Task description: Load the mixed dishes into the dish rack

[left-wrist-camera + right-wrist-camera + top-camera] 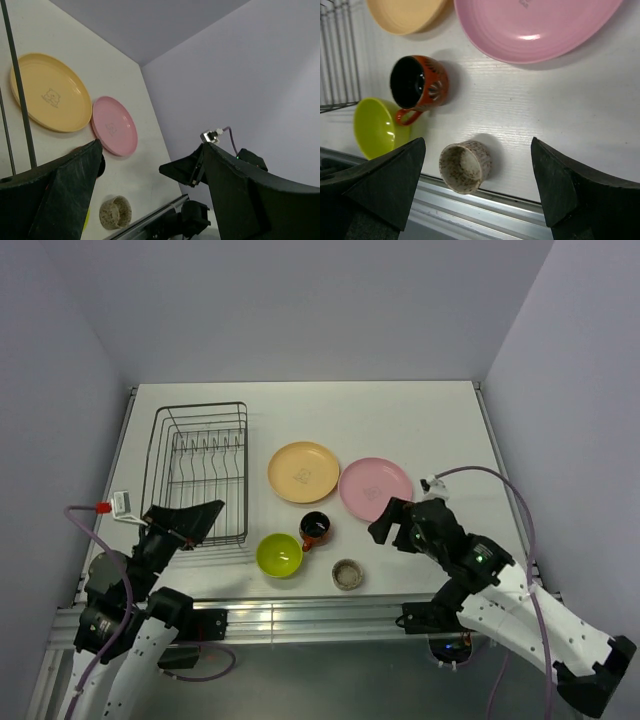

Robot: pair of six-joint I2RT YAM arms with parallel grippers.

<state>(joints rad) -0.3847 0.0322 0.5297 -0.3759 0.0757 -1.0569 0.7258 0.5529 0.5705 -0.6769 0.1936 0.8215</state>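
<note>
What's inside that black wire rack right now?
Only its own upright prongs show inside the dish rack; nothing is loaded. The left gripper hangs over its near corner, hiding that patch.

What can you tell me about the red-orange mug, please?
The mug is small and looks ceramic: glossy red-orange outside with a pale fan pattern, dark inside, apparently empty. It stands upright on the white table, between the yellow plate and the green bowl, with the cup nearby. Its loop handle points toward the bowl; whether they touch is unclear. Nothing else touches it.
</note>
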